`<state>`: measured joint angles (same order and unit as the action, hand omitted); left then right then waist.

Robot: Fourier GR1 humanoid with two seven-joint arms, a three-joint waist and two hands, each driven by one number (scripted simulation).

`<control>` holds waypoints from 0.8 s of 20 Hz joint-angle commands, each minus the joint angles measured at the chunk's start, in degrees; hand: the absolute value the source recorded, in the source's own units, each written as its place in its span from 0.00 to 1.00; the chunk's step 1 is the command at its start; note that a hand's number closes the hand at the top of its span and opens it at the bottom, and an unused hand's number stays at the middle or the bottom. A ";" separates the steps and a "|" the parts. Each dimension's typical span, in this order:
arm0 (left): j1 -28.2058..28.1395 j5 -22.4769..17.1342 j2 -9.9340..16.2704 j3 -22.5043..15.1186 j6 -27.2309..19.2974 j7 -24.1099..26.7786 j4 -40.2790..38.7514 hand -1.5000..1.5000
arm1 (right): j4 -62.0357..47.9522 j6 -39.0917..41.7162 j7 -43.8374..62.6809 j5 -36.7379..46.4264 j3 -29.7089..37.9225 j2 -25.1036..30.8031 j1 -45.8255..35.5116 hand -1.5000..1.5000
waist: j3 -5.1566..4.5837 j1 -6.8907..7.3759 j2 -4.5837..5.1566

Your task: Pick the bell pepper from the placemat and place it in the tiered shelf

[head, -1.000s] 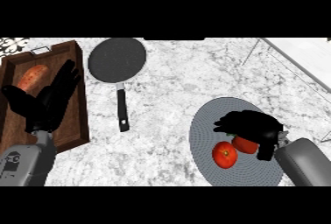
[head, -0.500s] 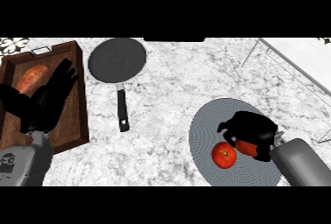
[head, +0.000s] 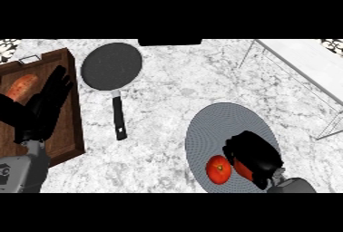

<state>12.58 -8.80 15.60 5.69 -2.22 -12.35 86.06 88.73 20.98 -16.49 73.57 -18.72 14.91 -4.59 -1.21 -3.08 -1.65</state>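
A red bell pepper (head: 217, 169) lies on the round grey placemat (head: 221, 122) at the lower right. My right hand (head: 253, 154) sits over the pepper with its fingers curled round it. Red shows beneath the fingers, and only a strip along the pepper's lower left side stays visible. The tiered shelf (head: 305, 68), white with a thin wire frame, stands at the upper right, apart from the placemat. My left hand (head: 47, 102) rests open at the left, fingers straight, over a wooden board.
The brown wooden board (head: 67, 136) at the left edge holds an orange sweet potato (head: 22, 87). A dark frying pan (head: 111, 67) lies at the top centre, its black handle (head: 119, 118) pointing toward me. Marble counter separates pan and placemat.
My right hand has drawn down and back toward me over the placemat. Its fingers have gone from spread to curled round the pepper. The left hand barely moved.
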 commanded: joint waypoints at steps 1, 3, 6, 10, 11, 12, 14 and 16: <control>-0.83 0.87 -1.79 -2.05 -1.28 -1.75 2.65 0.50 | 8.13 -0.58 9.38 -2.02 -1.00 -9.04 10.97 1.00 | 1.20 -0.03 0.64; -0.57 0.24 -1.51 -0.95 -1.08 -0.75 2.60 0.50 | 17.44 1.56 11.92 -2.63 -2.76 -10.54 15.04 1.00 | 1.12 0.12 0.71; -0.84 -0.99 0.25 0.51 0.26 -1.92 2.16 0.50 | 25.10 0.93 12.49 -12.96 -1.48 -14.60 17.96 1.00 | 1.20 0.28 0.80; -2.46 0.92 -0.95 -1.41 0.33 0.45 1.38 0.50 | 40.56 -0.47 19.51 -19.31 -3.58 -14.79 20.14 1.00 | 1.14 0.78 1.03; -1.23 0.80 -2.50 -2.18 -0.50 0.36 1.74 0.50 | 43.69 -0.19 23.93 -23.31 -4.55 -14.81 18.52 1.00 | 1.12 0.75 1.10; 0.07 0.39 -0.21 -0.11 -0.29 -0.97 1.18 0.50 | 48.03 -0.90 24.76 -22.42 -4.92 -14.83 22.46 1.00 | 1.15 0.57 1.06; 0.11 1.16 -0.76 -0.93 0.10 0.50 -0.08 0.50 | 54.20 0.47 30.10 -25.24 -3.29 -14.86 21.22 1.00 | 1.14 1.44 1.40; 2.47 -0.18 -0.23 -0.34 0.59 -1.96 0.61 0.50 | 57.90 2.59 37.38 -27.62 -1.35 -14.88 16.59 1.00 | 1.13 2.26 1.58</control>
<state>12.98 -8.46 14.81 4.90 -2.02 -12.95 86.92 133.39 21.02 10.65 52.02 -21.67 0.12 13.41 -0.11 -1.74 -0.39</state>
